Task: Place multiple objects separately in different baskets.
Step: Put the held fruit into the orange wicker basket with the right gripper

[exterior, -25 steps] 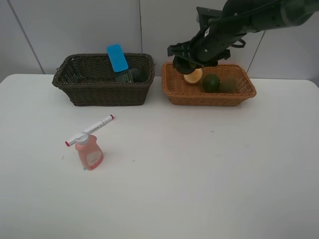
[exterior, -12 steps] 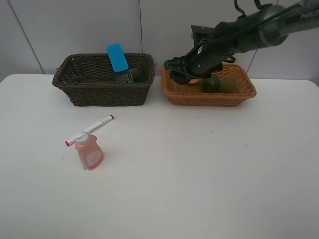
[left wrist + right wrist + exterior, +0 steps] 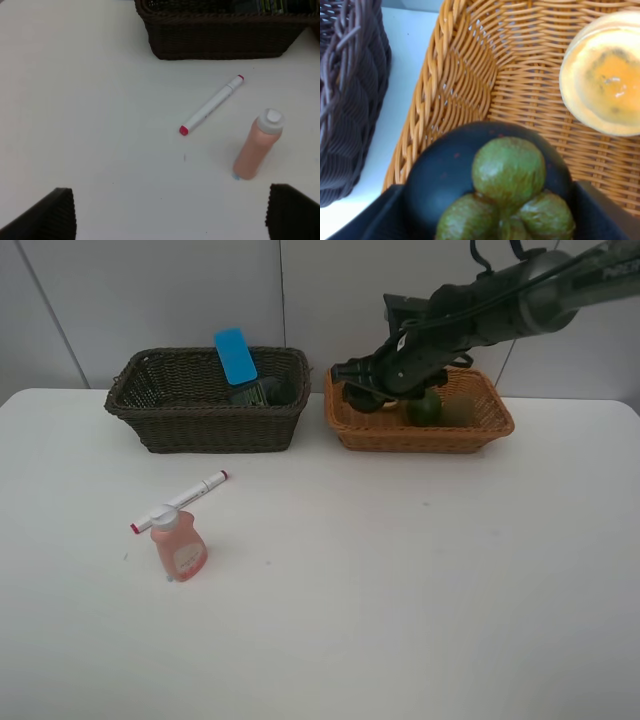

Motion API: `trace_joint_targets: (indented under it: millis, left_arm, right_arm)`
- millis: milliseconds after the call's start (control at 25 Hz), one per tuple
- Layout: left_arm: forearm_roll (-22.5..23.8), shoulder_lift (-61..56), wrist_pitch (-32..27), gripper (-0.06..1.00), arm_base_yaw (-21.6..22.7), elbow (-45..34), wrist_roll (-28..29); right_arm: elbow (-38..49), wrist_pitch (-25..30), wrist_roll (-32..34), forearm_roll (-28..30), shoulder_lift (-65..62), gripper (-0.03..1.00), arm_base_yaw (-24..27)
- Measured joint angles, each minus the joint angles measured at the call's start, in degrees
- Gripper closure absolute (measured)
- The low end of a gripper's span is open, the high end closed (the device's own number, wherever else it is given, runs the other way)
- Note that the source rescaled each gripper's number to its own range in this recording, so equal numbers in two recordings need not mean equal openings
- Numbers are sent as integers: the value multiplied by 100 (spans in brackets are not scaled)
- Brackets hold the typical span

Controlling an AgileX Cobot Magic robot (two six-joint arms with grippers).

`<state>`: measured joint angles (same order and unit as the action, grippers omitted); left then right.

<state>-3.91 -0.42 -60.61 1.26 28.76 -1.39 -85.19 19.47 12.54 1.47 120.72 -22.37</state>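
Right arm reaches across, wrist low over the tan basket (image 3: 428, 430). Right gripper (image 3: 365, 392) is clamped on the mangosteen (image 3: 445, 170), green calyx facing back at the wrist. The peach (image 3: 607, 75) sits beyond the fingertips. Left gripper (image 3: 172, 215) is wide apart and empty, with the marker (image 3: 212, 105) lying diagonal ahead of it.

The table (image 3: 420, 600) is flat and white. It fills most of the view from up high. Behind it stands a pale grey wall (image 3: 140, 300). Thin dark lines run down the wall.
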Motion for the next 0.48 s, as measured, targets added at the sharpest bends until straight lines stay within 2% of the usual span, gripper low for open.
trace_joint_targets:
  millis: [120, 160, 200, 240, 280, 400, 480]
  left_arm:
    - [0, 0, 0, -5, 0, 0, 0]
    - [0, 0, 0, -5, 0, 0, 0]
    - [0, 0, 0, -5, 0, 0, 0]
    - [0, 0, 0, -5, 0, 0, 0]
    - [0, 0, 0, -5, 0, 0, 0]
    - [0, 0, 0, -5, 0, 0, 0]
    - [0, 0, 0, -5, 0, 0, 0]
  right_arm:
    - [0, 5, -118, 8, 0, 38, 0]
    - [0, 5, -188, 22, 0, 35, 0]
    - [0, 5, -222, 27, 0, 26, 0]
    - [0, -8, -239, 36, 0, 13, 0]
    - [0, -21, -239, 40, 0, 7, 0]
    - [0, -21, -257, 47, 0, 0, 0]
    - [0, -21, -257, 47, 0, -1, 0]
